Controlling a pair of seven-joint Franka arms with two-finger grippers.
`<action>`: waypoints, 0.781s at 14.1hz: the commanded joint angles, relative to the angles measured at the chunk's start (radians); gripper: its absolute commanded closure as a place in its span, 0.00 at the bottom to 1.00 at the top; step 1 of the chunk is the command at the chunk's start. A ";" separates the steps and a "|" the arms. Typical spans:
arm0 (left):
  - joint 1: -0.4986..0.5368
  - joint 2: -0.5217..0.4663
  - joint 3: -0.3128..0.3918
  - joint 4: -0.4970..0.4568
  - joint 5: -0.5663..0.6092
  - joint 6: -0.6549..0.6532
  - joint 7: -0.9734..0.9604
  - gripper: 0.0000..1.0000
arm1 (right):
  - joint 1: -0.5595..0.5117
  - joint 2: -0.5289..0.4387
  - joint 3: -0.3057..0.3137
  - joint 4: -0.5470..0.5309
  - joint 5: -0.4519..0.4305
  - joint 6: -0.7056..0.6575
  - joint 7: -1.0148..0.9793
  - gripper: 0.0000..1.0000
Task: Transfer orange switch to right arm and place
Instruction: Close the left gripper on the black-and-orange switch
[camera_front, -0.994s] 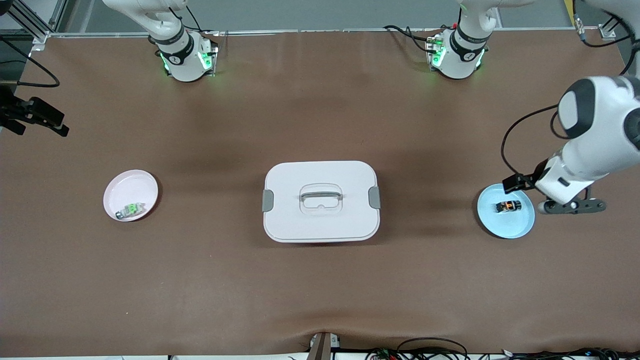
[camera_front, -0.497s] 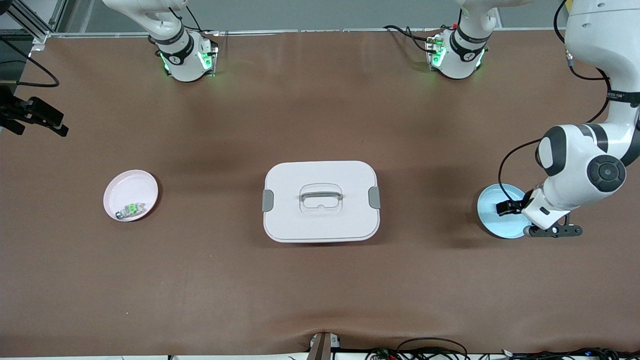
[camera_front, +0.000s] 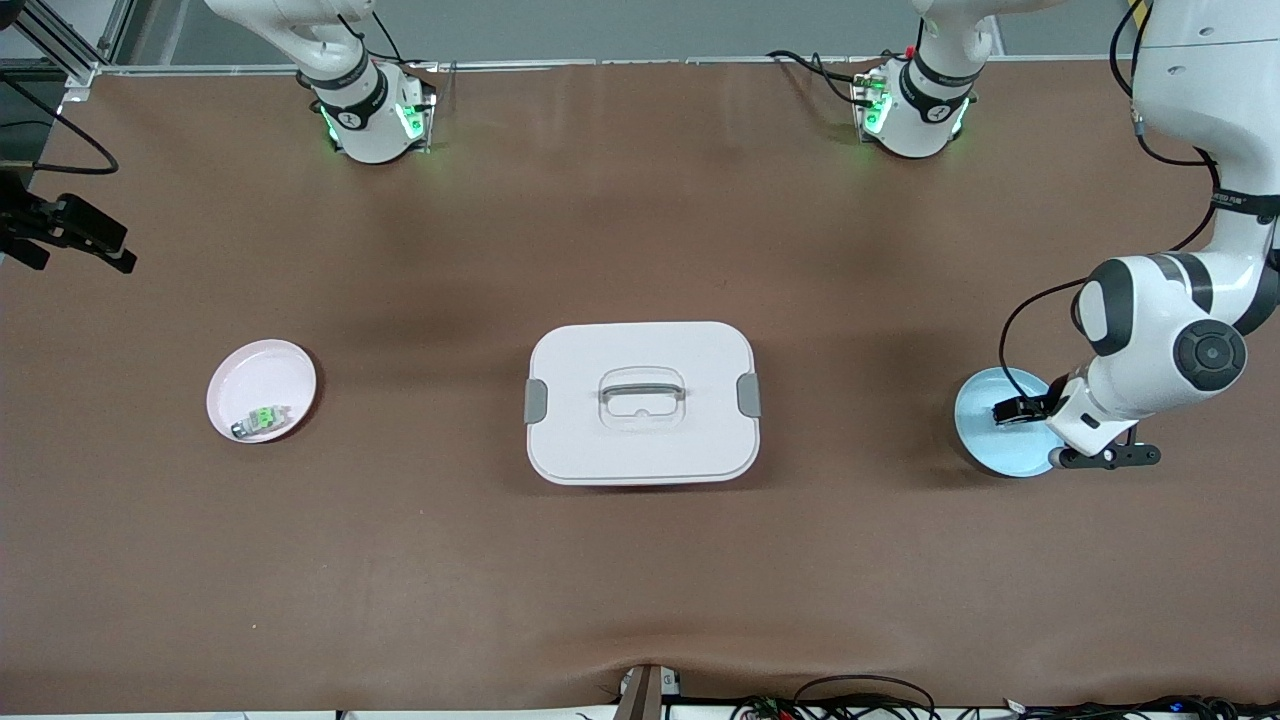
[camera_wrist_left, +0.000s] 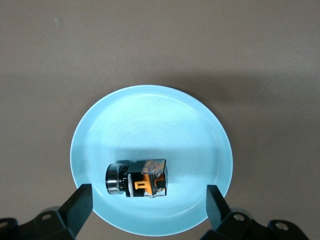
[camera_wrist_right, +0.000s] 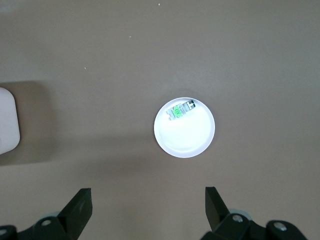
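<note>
While the right gripper (camera_wrist_right: 147, 212) waits spread high over the pink plate (camera_wrist_right: 184, 126), the left gripper (camera_wrist_left: 148, 206) hangs unclenched (ready to pinch) over the orange switch (camera_wrist_left: 142, 179) lying in the blue plate (camera_wrist_left: 145, 115) near the left arm's desk edge.

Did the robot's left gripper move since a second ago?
Yes. The left gripper was beside the round light blue plate, toward the left arm's end of the table; now it hangs open over the plate and the orange switch.
</note>
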 joint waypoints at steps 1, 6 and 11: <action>0.017 0.025 -0.001 -0.030 0.019 0.071 -0.007 0.00 | 0.003 0.000 -0.003 0.012 -0.015 -0.011 -0.006 0.00; 0.020 0.070 0.001 -0.042 0.037 0.123 -0.005 0.00 | 0.003 0.000 -0.003 0.012 -0.015 -0.011 -0.006 0.00; 0.034 0.071 0.001 -0.042 0.039 0.125 -0.005 0.00 | 0.005 0.000 -0.003 0.012 -0.015 -0.011 -0.006 0.00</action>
